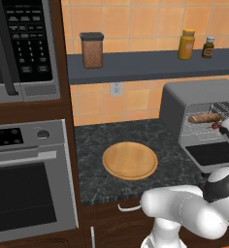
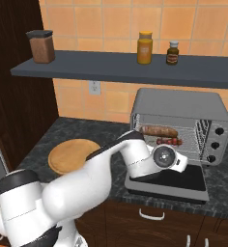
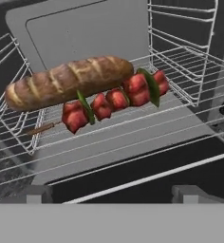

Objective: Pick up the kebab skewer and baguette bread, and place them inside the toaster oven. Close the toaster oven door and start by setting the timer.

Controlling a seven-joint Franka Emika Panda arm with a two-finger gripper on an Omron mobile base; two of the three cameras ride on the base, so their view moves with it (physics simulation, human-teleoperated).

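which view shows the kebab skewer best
The hand view: the kebab skewer lies close up on the wire rack, in front of the baguette bread. Both base views show it only small.

No legible text, brand or number found.
The microwave keypad (image 1: 30, 41) carries rows of pale button markings, too blurred to read. The yellow jar (image 2: 145, 48) and small dark bottle (image 2: 172, 53) on the shelf (image 2: 111, 70) bear labels, but no lettering resolves. The toaster oven (image 2: 181, 126) knobs (image 2: 214, 144) show no readable marks.
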